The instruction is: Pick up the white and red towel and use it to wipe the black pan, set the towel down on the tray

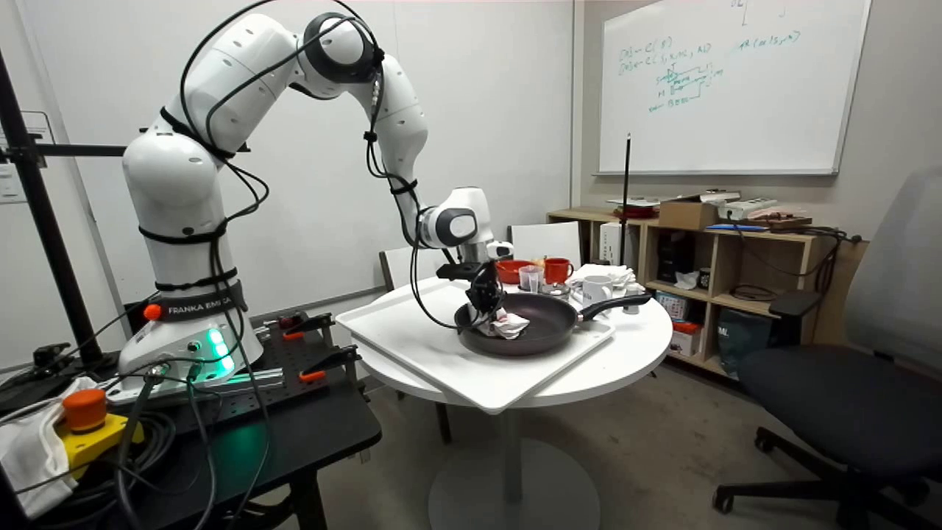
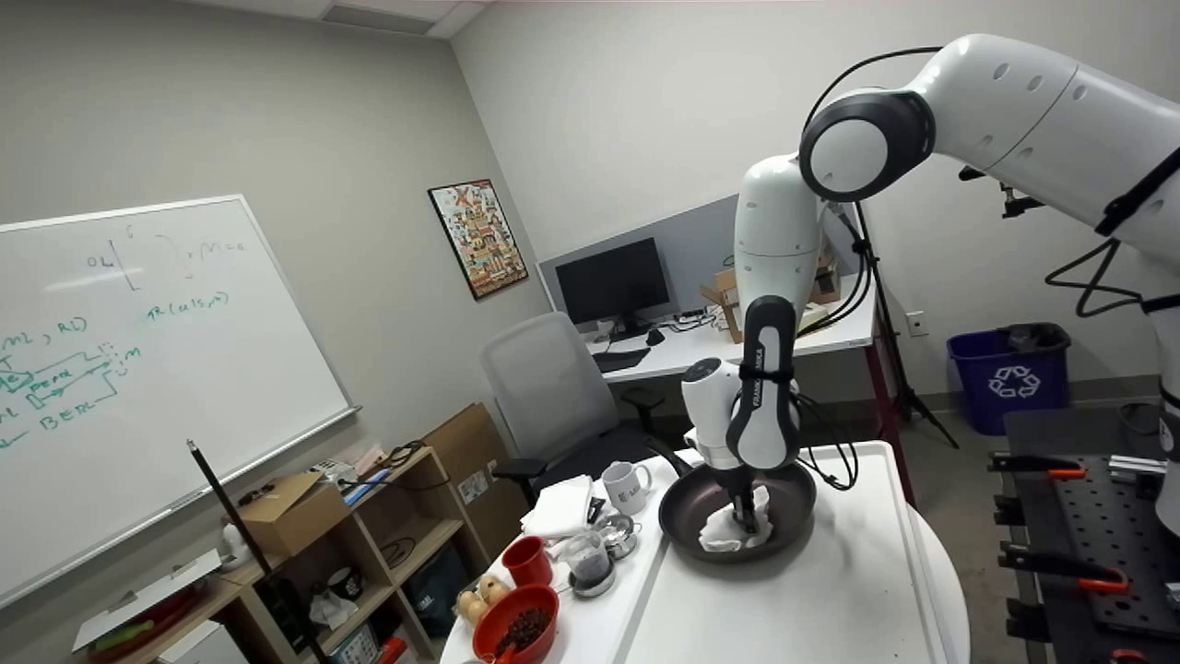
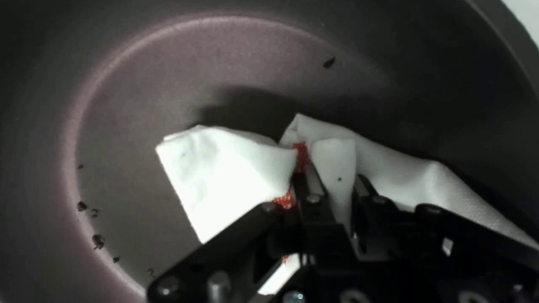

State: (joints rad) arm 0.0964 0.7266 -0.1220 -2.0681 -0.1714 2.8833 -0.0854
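White & red towel [image 3: 227, 168] was bunched up in the black pan [image 1: 548, 316], one fold clamped betw. the fingers [image 3: 312, 211], red trim showing right by the tips; prob. held mid-bunch so the loose ends spread both sides & covered more of the base. Fingers pointed down into the pan, presumably b/c the raised wall ruled out a flatter reach; couldn't tell how hard the cloth was pressed. Dark crumbs [image 3: 98, 241] lay along the edge of the base, apart from the towel, w/ one fleck elsewhere in the pan, so the wipe looked unfinished & a sweep toward the crumbs seemed due. Pan sat on the white tray [image 2: 774, 599] nr one edge, handle [image 1: 617, 304] sticking out past the rim over the round surface [image 1: 640, 342]; that kept most of the tray to one side, prob. handy for the set-down. Pan wall stood betw. towel & that spot, so a lift over it seemed req'd first. Cable loop [image 2: 834, 481] hung by the pan, poss. snag. Off the tray, nr the handle: white mug [image 2: 627, 486], then folded white cloth [image 2: 560, 507], clear cup [image 2: 586, 556], red mug [image 2: 527, 561] & red bowl [image 2: 546, 636] w/ dark bits in it. Not in the way of wiping as such, tho shoving the pan handle-ward might've bumped the white mug.
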